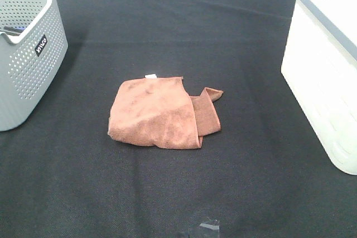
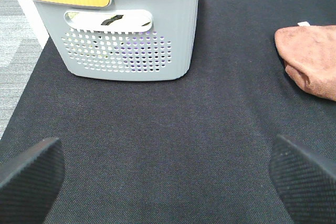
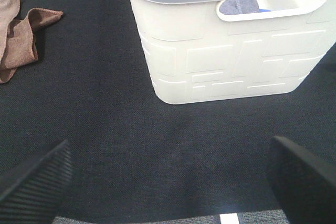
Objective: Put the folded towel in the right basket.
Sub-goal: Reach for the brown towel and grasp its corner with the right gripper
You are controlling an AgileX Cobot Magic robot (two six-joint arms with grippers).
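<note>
We find the folded towel lying flat on the desk, about midway between the two baskets and touching neither. Neither arm shows in the high view, and nothing is held.

Left hand: fingers spread wide with bare desk between them. The towel lies ahead of this hand and off to the side facing the other arm. The grey basket stands ahead on the opposite, outer side.

Right hand: fingers likewise wide apart and clamped on nothing. The right basket stands straight ahead of it, near, with its open top facing up. The towel lies ahead and off to this hand's inner side, well apart from the basket wall.

Governing relation: the towel's long axis runs across the desk, from the left hand's side toward the right hand's side. Its loose flap sits at the end nearer the right hand. We cannot rank the two hands by distance with confidence; the towel seems roughly equally far from each.

Judgement: we regard the right hand as better placed, since the destination is directly before it. Its move would be inward to the towel, closing across the short width, then back outward and over the basket rim. The untidy flap end may trail or unfold on lifting.
</note>
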